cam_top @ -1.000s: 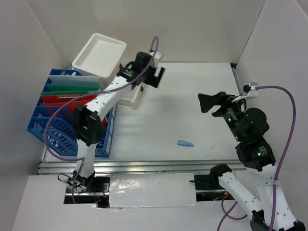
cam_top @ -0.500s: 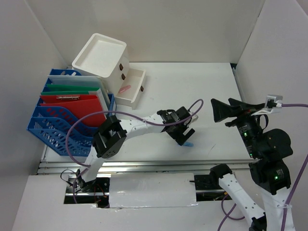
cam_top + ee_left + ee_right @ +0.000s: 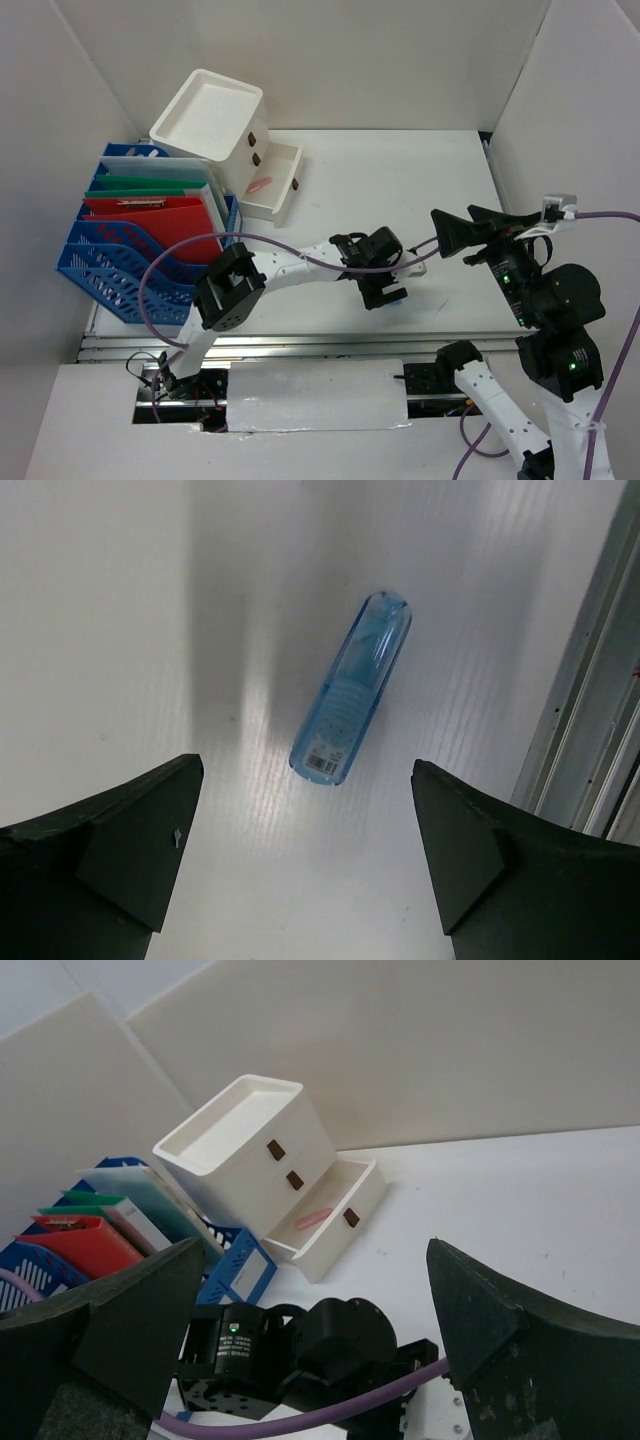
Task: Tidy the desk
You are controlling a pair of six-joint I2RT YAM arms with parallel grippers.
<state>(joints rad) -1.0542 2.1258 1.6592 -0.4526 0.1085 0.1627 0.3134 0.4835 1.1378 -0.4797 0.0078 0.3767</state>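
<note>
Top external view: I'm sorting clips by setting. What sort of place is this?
Probably a staged office desk inside a robot test booth: a white desk walled by plain white panels, a blue file rack holding coloured folders, and a small white drawer box with one drawer open.

Drawer (image 3: 345, 1232) open on desk (image 3: 520, 1190); pink item (image 3: 312, 1219) inside.

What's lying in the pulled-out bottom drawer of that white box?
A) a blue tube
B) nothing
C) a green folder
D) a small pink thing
D: a small pink thing lies inside the open drawer of the white box.
</note>
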